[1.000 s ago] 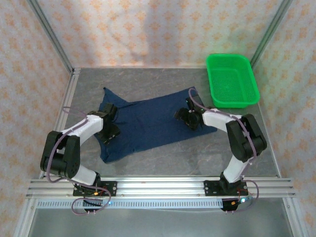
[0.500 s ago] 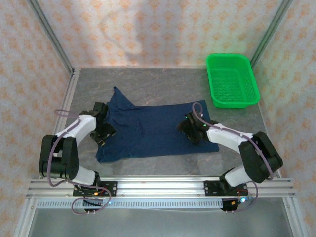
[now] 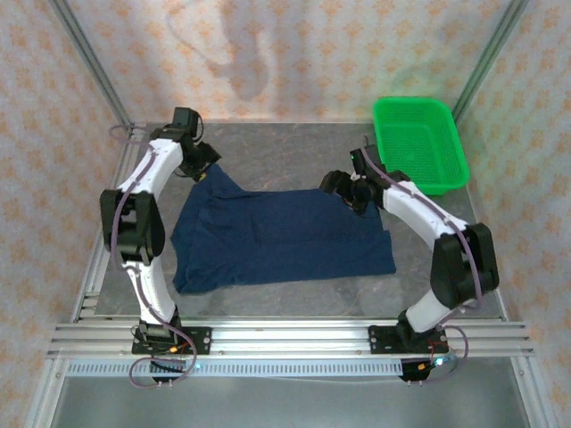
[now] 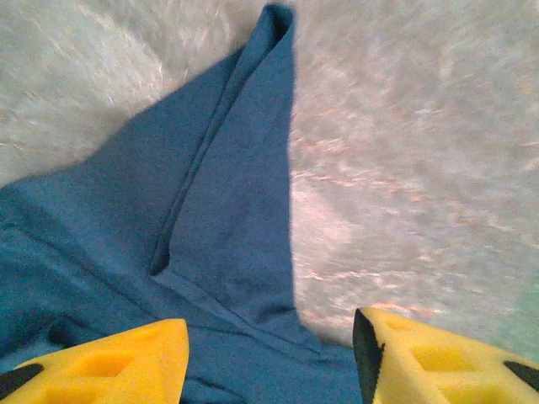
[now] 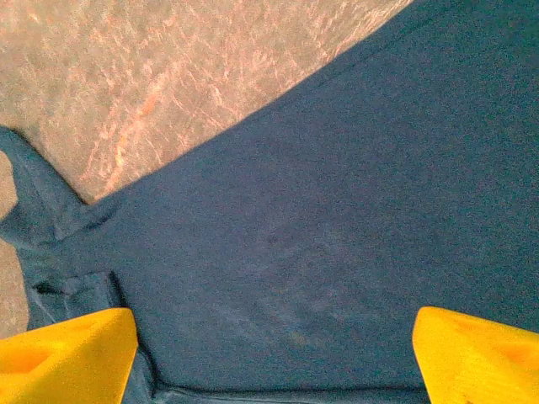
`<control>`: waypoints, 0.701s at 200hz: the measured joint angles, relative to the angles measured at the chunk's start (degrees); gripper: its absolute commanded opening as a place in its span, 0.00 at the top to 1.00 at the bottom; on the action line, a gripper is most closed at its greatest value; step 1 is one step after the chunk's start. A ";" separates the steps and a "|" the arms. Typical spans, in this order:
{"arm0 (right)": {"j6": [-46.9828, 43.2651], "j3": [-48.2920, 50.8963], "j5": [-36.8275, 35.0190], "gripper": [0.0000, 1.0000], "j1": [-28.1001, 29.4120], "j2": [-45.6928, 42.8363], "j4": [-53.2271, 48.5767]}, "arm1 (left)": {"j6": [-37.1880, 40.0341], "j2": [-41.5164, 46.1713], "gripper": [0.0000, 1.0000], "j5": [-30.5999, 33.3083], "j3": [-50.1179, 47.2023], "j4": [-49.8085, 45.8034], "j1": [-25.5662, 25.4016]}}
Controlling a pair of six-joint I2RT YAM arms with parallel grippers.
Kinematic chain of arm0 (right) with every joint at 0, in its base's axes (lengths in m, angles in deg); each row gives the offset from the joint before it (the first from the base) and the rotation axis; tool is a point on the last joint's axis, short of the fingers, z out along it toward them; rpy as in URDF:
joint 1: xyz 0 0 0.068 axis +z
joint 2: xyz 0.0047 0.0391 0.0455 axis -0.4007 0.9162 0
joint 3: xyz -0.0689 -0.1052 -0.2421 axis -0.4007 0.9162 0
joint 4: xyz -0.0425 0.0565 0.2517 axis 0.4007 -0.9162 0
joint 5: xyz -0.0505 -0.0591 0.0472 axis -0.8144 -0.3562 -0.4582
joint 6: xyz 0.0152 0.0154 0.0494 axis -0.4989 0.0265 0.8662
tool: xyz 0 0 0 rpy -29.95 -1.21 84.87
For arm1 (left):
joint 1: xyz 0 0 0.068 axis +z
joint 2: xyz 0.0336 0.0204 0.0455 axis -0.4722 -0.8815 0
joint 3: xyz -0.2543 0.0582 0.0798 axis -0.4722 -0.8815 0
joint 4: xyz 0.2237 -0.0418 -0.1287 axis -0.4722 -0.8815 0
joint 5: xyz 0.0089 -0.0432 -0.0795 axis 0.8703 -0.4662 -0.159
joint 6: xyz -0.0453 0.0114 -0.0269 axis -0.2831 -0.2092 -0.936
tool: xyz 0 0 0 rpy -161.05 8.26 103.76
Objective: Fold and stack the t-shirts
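Overhead view: one dark navy t-shirt (image 3: pixel 277 241) is lying partly folded in the middle of a grey table (image 3: pixel 294 152), roughly flat, with a plain blue side facing up. One sleeve is poking out toward the upper left of the frame.

The left gripper (image 3: pixel 201 169) is hovering at that upper-left sleeve. In the left wrist view its yellow fingers (image 4: pixel 101 362) are standing apart at the bottom of the frame. The pointed sleeve of the shirt (image 4: pixel 219 210) is lying on the table ahead of them, ungripped.

The right gripper (image 3: pixel 350 189) is hovering over the shirt's upper right corner. In the right wrist view its yellow fingers (image 5: pixel 67 353) are spread wide at the bottom corners of the frame. Flat blue cloth (image 5: pixel 337 210) is lying beneath them, and nothing is being held.

The task appears to be at an early stage. The shirt is partly folded, but further folds and the stacking are yet to be done.

A bright green mesh basket (image 3: pixel 412 101) is sitting at the upper right of the overhead frame, apart from the shirt, with nothing lying inside it.
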 measured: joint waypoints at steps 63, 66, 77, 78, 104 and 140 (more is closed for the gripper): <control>-1.49 -5.27 3.52 0.16 -3.32 9.18 -1.60 | -1.55 -5.57 0.49 -1.84 1.27 -1.49 0.94; -1.60 -5.79 3.65 0.16 -3.32 9.46 -1.60 | -1.55 -5.84 0.49 -1.81 1.92 -1.42 1.09; -1.81 -7.45 3.98 0.16 -3.28 10.27 -1.57 | -1.70 -7.52 0.49 -1.49 5.16 -1.20 1.57; -1.84 -7.56 4.00 0.16 -3.28 10.32 -1.57 | -1.70 -7.63 0.49 -1.49 5.38 -1.16 1.60; -1.81 -8.48 4.33 0.16 -3.32 11.10 -1.66 | -1.70 -11.76 0.49 -0.35 11.41 -0.57 2.64; -1.97 -8.46 4.33 0.16 -3.45 12.17 -2.49 | -1.68 -18.34 0.51 1.01 18.86 -0.57 4.57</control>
